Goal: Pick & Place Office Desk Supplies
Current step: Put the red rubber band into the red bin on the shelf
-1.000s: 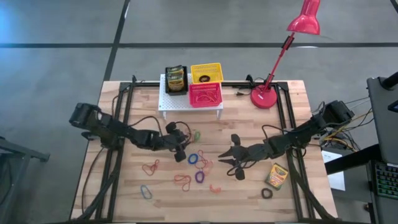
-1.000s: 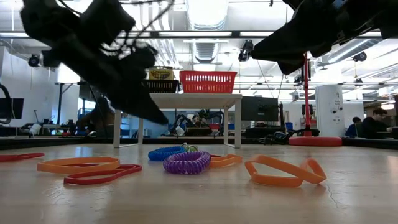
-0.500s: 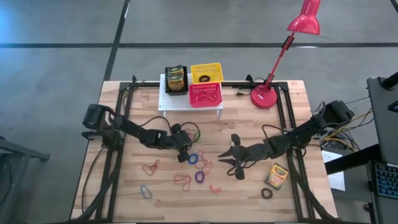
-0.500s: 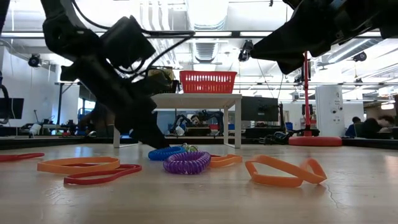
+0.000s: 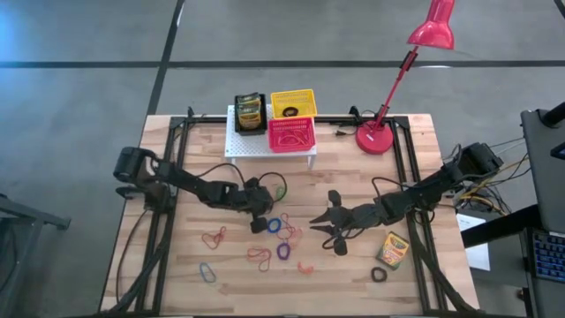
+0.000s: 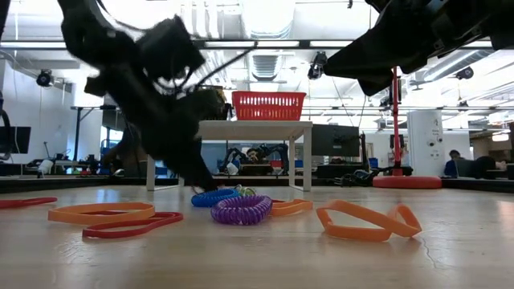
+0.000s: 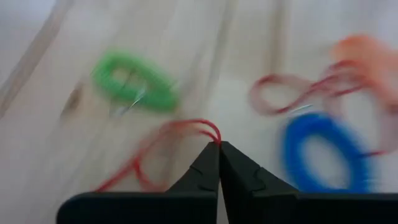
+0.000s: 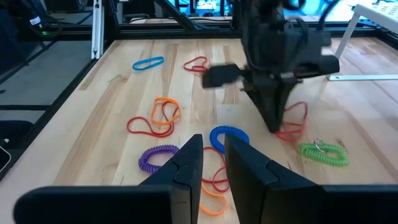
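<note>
My left gripper (image 7: 218,144) is down at the table mid-left (image 5: 263,210), shut on a thin red loop (image 7: 155,146). It stands between a green coil (image 7: 134,87) and a blue coil (image 7: 320,152). My right gripper (image 8: 212,138) hovers open at mid-table (image 5: 320,221) with nothing between its fingers. A purple coil (image 6: 241,210) and orange loops (image 6: 361,221) lie flat on the wood. One crayon box (image 5: 391,250) lies near the right edge. Black (image 5: 250,112), yellow (image 5: 293,102) and pink-red (image 5: 291,133) baskets sit on the white rack. My left gripper pinches the red loop at one bend (image 7: 214,138) between its two fingertips. The fingers (image 8: 273,121) slant down from the table's left side. The rest of the loop (image 8: 293,124) lies slack on the table.
The white rack (image 5: 238,148) stands at the far edge and the red lamp's base (image 5: 375,139) at the far right. More loops (image 5: 214,237) and a black ring (image 5: 379,275) lie toward the near edge. Beyond the table is a room with desks.
My left gripper has come down to the table at the red loop. The right arm has kept still.
</note>
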Robot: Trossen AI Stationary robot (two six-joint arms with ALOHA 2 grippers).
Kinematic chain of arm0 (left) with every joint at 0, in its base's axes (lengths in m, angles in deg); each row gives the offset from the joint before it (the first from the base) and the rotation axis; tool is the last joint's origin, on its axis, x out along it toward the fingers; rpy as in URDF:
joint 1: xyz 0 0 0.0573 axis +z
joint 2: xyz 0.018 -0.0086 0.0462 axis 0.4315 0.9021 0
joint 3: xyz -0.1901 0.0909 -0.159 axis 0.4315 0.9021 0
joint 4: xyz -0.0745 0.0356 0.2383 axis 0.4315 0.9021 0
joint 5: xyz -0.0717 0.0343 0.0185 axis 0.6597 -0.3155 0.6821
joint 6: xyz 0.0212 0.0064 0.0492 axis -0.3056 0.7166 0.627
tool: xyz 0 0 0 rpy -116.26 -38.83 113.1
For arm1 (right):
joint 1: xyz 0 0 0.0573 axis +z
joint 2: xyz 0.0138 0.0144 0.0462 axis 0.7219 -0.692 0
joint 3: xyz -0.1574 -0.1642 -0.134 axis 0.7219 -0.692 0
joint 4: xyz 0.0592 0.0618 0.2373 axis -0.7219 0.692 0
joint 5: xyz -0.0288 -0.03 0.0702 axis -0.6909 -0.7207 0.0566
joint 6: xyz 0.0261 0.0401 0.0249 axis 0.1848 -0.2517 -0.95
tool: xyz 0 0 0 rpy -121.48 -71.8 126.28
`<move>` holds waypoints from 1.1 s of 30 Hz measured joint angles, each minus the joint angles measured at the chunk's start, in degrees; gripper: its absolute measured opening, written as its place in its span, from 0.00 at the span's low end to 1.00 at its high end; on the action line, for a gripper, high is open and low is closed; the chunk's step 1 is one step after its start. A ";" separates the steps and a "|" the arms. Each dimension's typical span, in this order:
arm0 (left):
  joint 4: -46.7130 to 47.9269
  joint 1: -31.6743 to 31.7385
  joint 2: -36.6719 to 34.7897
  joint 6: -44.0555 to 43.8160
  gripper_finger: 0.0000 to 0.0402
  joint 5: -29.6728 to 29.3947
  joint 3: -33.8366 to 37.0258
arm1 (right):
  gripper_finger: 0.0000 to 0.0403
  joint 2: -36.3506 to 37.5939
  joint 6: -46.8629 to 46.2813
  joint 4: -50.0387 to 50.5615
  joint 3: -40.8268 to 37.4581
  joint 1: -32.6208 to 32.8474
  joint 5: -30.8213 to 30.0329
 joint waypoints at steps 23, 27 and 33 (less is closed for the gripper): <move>14.66 5.88 -8.11 17.34 0.01 -5.79 -33.56 | 0.15 0.00 -0.04 -0.13 -0.04 0.00 0.00; 14.57 11.60 -7.87 18.75 0.01 -6.07 -34.92 | 0.15 0.00 -0.04 -0.13 -0.04 0.00 0.00; 14.51 20.18 -7.84 18.57 0.01 -4.89 -33.26 | 0.15 0.00 0.04 -0.13 -0.04 0.00 0.00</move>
